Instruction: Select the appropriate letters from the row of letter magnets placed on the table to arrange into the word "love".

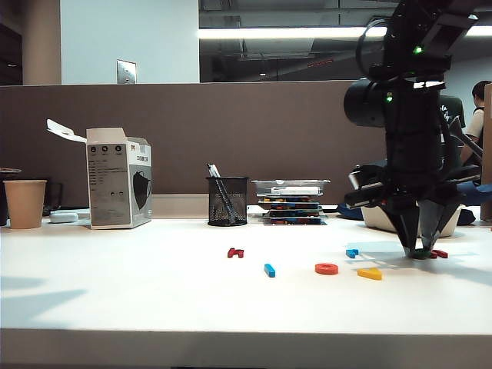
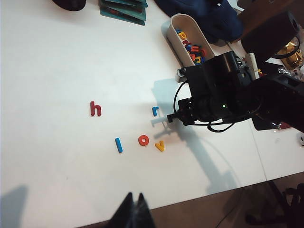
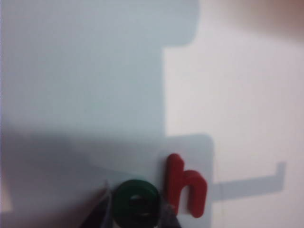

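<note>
We see the blue bar [image 1: 269,270], orange ring [image 1: 326,268] and yellow V [image 1: 370,273] lying flat in a row at lower centre-right of the white counter [image 1: 154,292]. The green letter [image 3: 137,203] sits between the right gripper [image 3: 135,213] fingertips, beside a red h [image 3: 186,185].

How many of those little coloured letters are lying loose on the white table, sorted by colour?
Dark red plastic letters: 2
Blue plastic letters: 2
Orange plastic ring: 1
Yellow plastic V: 1
Green rounded plastic letter: 1, gripped by the right tool
Total: 7
The left tool hovers above the white table, empty.
</note>
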Controlling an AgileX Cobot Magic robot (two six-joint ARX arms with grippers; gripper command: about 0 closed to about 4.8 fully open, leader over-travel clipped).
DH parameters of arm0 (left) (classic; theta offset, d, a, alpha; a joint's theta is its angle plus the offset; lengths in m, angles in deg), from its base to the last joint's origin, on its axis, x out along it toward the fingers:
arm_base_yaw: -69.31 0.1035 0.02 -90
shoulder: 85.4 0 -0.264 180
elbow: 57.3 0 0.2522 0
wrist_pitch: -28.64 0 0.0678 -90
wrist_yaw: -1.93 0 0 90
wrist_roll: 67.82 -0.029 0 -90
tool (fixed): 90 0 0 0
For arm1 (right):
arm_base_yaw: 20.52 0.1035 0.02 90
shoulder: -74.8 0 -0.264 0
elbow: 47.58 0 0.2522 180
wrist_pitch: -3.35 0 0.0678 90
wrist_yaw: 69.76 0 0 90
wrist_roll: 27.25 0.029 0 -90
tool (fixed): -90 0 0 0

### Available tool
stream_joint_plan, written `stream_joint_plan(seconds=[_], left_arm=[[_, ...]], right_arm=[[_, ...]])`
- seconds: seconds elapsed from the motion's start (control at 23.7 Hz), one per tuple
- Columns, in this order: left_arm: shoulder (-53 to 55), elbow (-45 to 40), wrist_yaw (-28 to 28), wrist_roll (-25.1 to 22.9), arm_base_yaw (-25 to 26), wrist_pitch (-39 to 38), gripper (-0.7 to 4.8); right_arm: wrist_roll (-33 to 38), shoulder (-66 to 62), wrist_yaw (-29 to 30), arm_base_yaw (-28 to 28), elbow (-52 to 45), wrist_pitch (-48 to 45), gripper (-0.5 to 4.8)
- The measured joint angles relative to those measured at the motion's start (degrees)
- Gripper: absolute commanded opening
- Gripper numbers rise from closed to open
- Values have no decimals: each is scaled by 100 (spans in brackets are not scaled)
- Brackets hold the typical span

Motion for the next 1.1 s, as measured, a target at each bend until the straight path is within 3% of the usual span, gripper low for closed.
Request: stream_joint_plan(seconds=[0.25, 0.68, 1.1], left_arm=[[0, 0, 0, 2, 0, 0, -5], [0, 0, 0, 2, 0, 0, -5], [0, 0, -2, 2, 0, 0, -5]], right_arm=[[-2, 24, 623, -11, 11, 31, 81], [-2, 737, 933, 24, -74, 557, 81], [96, 1478, 1357, 20, -1285, 188, 81]])
